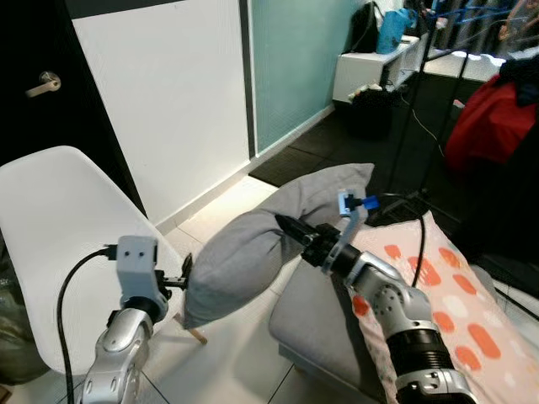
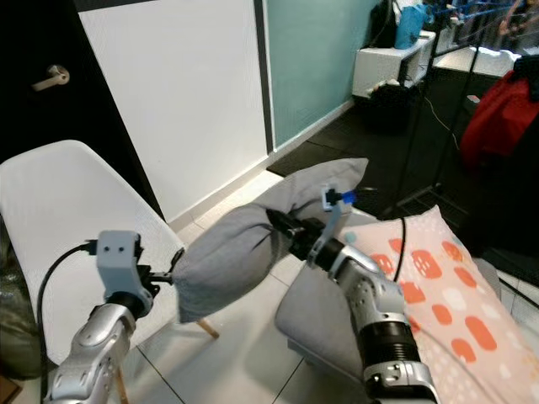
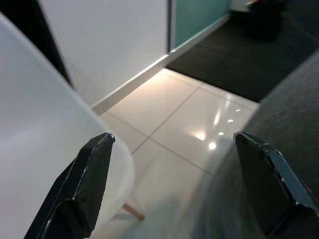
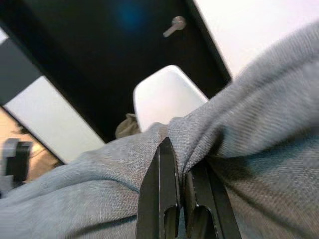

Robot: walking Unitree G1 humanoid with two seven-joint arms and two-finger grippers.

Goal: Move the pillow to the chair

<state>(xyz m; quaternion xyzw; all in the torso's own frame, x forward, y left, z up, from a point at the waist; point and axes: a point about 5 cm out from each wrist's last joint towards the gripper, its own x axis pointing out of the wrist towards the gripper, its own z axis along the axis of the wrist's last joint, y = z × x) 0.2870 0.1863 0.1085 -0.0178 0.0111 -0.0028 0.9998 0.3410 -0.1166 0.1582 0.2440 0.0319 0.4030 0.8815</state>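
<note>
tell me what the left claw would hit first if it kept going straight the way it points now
Most likely the grey pillow: the open left claw points at its lower end, seemingly almost touching. Its wrist view suggests it could partly slip past toward the tiled floor.

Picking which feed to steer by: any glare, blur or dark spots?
Left eye view: sharp, evenly lit, grey pillow and white chair clear. Left wrist view: lamp glare on the floor tiles, pillow edge blurred. Right wrist view: close pillow fabric soft, black door very dark.
</note>
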